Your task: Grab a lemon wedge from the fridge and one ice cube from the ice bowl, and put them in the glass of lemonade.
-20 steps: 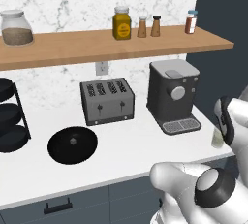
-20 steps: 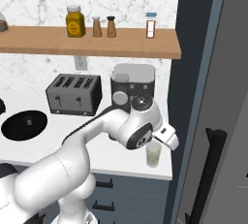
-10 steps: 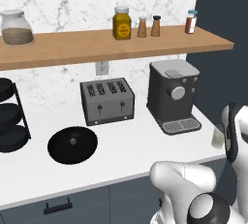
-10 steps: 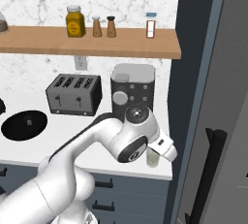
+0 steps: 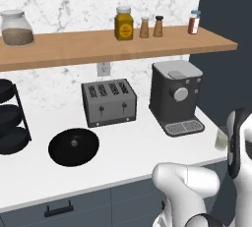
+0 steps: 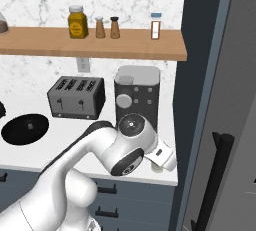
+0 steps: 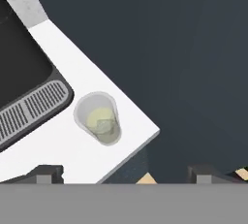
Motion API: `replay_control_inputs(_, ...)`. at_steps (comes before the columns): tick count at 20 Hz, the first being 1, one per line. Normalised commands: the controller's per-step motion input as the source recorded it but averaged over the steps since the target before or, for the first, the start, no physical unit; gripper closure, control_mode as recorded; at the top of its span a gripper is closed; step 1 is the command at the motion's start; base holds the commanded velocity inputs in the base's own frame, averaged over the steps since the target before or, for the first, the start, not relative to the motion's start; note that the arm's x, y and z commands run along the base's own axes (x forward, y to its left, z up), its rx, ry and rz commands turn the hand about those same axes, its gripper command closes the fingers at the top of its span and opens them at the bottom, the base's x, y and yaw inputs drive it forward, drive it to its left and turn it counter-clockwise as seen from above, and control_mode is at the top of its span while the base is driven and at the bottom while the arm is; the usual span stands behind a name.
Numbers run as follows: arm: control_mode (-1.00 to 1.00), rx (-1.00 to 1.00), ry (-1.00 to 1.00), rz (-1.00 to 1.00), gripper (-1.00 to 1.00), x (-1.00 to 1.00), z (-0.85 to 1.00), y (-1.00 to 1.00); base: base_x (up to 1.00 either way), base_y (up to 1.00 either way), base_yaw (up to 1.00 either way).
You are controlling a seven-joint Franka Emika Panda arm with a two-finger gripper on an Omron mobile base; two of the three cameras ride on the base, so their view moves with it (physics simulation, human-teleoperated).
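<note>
two fingers (image 7: 123,174) wide apart, empty, above glass of lemonade (image 7: 98,119) at tabletop (image 7: 63,140) corner; swing clear w/o clipping it, toward fridge (image 6: 220,100).

1. Light is bright, even and diffuse, with no glare.
2. No clear shadows lie under the wooden shelf (image 5: 118,44) or beside the toaster (image 5: 109,102).
3. All views look slightly soft and low in resolution.
4. The fridge (image 6: 225,100) side reads dark.
</note>
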Motion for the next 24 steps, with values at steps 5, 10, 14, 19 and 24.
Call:
replay_control_inputs(5,-1.0,0.0,-0.02,0.12,-1.0,-0.26,0.28,0.56,0.0,0.0,0.0)
replay_control_inputs(10,-1.0,0.0,-0.04,0.21,-1.0,-0.02,0.33,0.92,0.0,0.0,0.0)
replay_control_inputs(14,-1.0,-0.06,0.13,0.23,-1.0,-0.09,0.49,1.0,0.0,0.0,0.0)
replay_control_inputs(19,-1.0,-0.05,0.26,0.08,-1.0,-0.01,0.15,1.0,0.0,0.0,0.0)
replay_control_inputs(24,-1.0,0.0,0.19,0.02,-1.0,0.0,-0.09,0.82,0.0,0.0,0.0)
